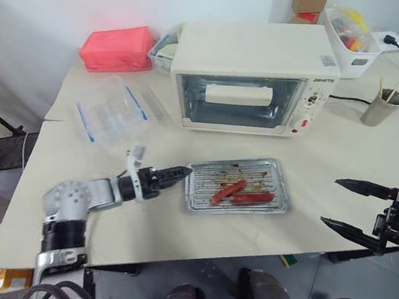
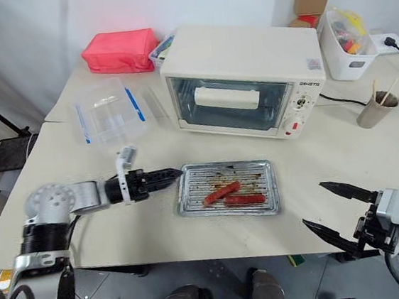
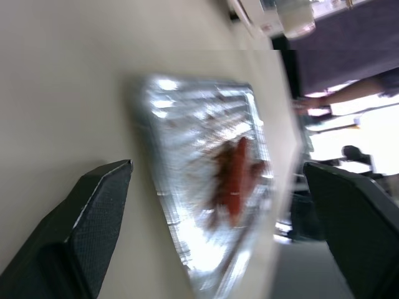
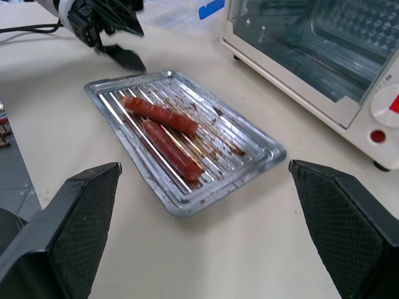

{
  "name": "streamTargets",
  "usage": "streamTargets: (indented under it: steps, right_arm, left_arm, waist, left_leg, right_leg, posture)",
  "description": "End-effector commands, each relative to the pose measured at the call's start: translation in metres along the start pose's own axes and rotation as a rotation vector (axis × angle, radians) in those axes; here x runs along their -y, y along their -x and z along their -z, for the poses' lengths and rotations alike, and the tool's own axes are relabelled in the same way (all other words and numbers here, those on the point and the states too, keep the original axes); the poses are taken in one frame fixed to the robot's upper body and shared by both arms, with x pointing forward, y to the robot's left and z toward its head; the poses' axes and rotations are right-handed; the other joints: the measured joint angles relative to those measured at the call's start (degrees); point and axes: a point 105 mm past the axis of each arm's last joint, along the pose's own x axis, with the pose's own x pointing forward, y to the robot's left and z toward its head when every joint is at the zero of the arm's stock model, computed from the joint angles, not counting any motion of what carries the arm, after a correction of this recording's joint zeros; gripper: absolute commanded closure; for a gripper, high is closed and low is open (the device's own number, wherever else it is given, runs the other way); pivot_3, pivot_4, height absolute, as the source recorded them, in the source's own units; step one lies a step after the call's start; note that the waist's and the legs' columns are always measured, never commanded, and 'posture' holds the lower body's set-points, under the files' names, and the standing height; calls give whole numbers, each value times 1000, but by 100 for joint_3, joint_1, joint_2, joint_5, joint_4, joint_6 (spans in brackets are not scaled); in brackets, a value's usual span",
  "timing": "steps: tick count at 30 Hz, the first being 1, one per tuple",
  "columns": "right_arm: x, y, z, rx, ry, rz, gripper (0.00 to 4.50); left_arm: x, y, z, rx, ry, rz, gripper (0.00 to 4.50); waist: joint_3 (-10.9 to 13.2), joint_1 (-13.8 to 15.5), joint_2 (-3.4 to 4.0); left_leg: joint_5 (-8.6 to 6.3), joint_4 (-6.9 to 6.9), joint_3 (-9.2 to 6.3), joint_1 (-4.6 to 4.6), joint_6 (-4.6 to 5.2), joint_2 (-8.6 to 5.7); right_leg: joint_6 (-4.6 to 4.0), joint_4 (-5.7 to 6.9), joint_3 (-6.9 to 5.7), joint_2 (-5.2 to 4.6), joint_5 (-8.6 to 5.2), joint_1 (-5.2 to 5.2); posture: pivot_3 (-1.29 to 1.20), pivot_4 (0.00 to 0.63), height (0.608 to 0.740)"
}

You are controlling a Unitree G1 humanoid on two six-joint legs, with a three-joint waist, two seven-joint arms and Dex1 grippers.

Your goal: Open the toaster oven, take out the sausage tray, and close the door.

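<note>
The left wrist view is rendering the sausage tray (image 1: 236, 188) blurred; the tray is lying near the bench (image 1: 121, 222) front edge, carrying two sausages (image 1: 240, 194); the left hand (image 1: 177, 172) is hovering just beside its left rim, fingers spread wide, holding nothing; the right hand (image 1: 354, 208) is gaping wide past the front-right edge; the toaster oven (image 1: 249, 80) is sitting behind the tray, door (image 1: 241, 102) closed.

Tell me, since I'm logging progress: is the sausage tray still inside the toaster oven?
No, the sausage tray lies on the table in front of the toaster oven.
</note>
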Motion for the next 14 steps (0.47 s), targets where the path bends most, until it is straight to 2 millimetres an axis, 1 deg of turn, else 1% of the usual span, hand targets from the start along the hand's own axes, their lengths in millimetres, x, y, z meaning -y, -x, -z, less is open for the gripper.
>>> streamTargets:
  steps: [1, 2, 4, 5, 6, 8, 10, 12, 14]
  right_arm:
    - [5, -1, -2, 2, 18, -26, 0]
    - [6, -1, -2, 1, 25, -39, 0]
    - [11, -3, -4, 2, 36, -60, 0]
    - [13, -3, -5, 4, 41, -68, 0]
    - [15, -4, -6, 5, 46, -83, 0]
    - [18, -6, -10, 1, 62, -129, 0]
    - [17, -10, -12, -2, 77, -181, 0]
    - [18, -12, -15, 5, 79, -202, 0]
    - [16, -16, -17, 9, 83, -233, 0]
  left_arm:
    - [8, 25, -5, 11, -376, 12, 16]
    - [6, 36, -4, -4, -450, 5, 16]
    - [15, 55, -6, 19, -670, 59, 16]
    - [15, 63, -5, 18, -764, 58, 16]
    - [15, 68, -5, 15, -882, 48, 16]
    - [12, 75, -2, 1, -1014, 19, 16]
    - [11, 78, 2, 19, -1072, 8, 16]
    - [10, 79, 5, 34, -1090, 6, 16]
    - [13, 80, 14, 42, -1097, 15, 16]
  waist:
    - [2, -37, 8]
    - [5, -23, 11]
    - [9, -3, 18]
    - [10, 11, 21]
    - [12, 22, 23]
    - [13, 61, 25]
    - [16, 62, 31]
    - [16, 71, 31]
    - [16, 65, 32]
  left_leg:
    - [-2, -10, 0, 3, -6, -1]
    - [-2, -15, 2, 2, -7, -1]
    - [-2, -13, 0, -1, -7, -5]
    - [-3, -15, 4, -4, -7, -5]
    - [-3, -16, 4, -4, -7, -6]
    - [-4, -19, 1, -12, -7, -5]
    - [-5, -20, -1, -12, -6, -4]
    - [-5, -25, 1, -13, 0, -4]
    - [-5, -26, 0, -13, 7, -3]
  right_leg:
    - [-4, -1, -2, 0, -2, -1]
    - [-5, -6, -3, -3, -3, -3]
    - [-6, -17, -8, -15, -4, -9]
    - [-7, -25, -6, -22, -4, -13]
    - [-8, -25, -7, -25, -4, -13]
    - [-9, -30, -7, -29, -5, -22]
    - [-9, -29, -9, -31, -5, -23]
    - [-9, -27, -9, -33, -5, -25]
    - [-9, -26, -14, -32, -5, -25]
  posture:
    - [0, 150, 740]
    - [0, 150, 740]
    - [0, 150, 740]
    - [0, 150, 740]
    - [0, 150, 740]
    - [0, 150, 740]
    - [0, 150, 740]
    - [0, 150, 740]
    - [0, 150, 740]
